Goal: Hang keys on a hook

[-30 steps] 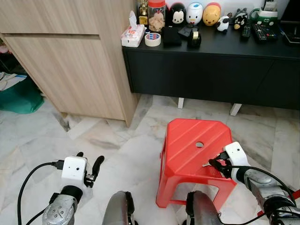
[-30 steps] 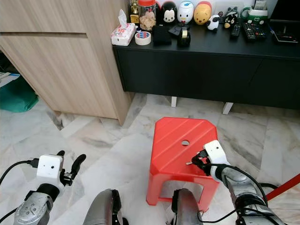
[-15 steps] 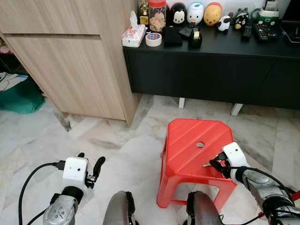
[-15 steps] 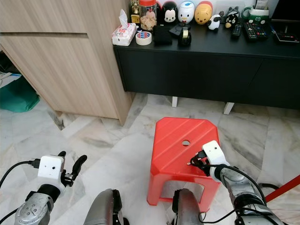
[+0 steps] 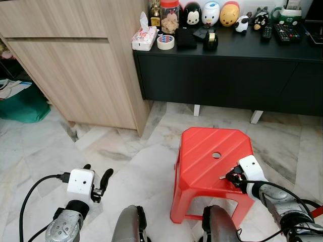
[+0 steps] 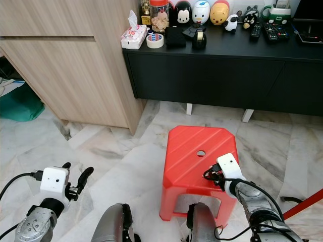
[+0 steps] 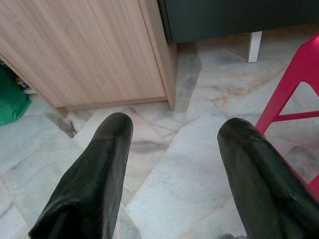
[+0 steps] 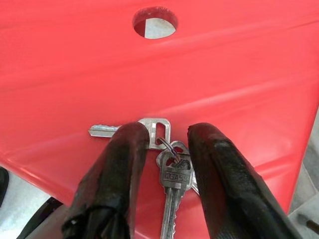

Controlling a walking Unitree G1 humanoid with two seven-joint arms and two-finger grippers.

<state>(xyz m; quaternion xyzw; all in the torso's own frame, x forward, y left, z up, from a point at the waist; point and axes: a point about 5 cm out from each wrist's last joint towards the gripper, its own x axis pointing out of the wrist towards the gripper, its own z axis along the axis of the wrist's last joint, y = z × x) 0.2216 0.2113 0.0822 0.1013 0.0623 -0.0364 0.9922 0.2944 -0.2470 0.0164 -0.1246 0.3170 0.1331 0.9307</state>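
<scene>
Red plastic stool point(image 5: 209, 161) with a round hole point(image 5: 216, 155) in its top stands on the pale marble floor point(image 5: 45, 151), in the lower right of the left eye view. A bunch of silver metal keys point(image 8: 164, 159) on a small ring lies on the stool top, near the edge closest to the robot. One key points sideways and flat, and the others point down toward the stool's edge.

The right claw point(image 8: 167, 149) is low over the keys, at the near right part of the stool. Its two black fingers point(image 8: 117, 172) are a narrow gap apart, one on each side of the key ring. The left-hand finger in the wrist view covers part of the sideways key. The keys lie flat on the red top, and the fingers are not squeezed shut on them.

The left claw point(image 7: 172, 159) hangs over the marble floor in the lower left of the left eye view. Its fingers are spread wide with nothing between them.

At the upper left stands a light wooden cabinet point(image 5: 75, 60). At the upper right is a long black bench point(image 5: 227, 70) on short white legs. On its top sit a pack of tissues point(image 5: 143, 36), a roll of tape point(image 5: 164, 42), a jar with a red lid point(image 5: 168, 15), some round toy figures point(image 5: 210, 13) and remote controls point(image 5: 282, 33). A green bag point(image 5: 20, 103) lies at the left edge.
</scene>
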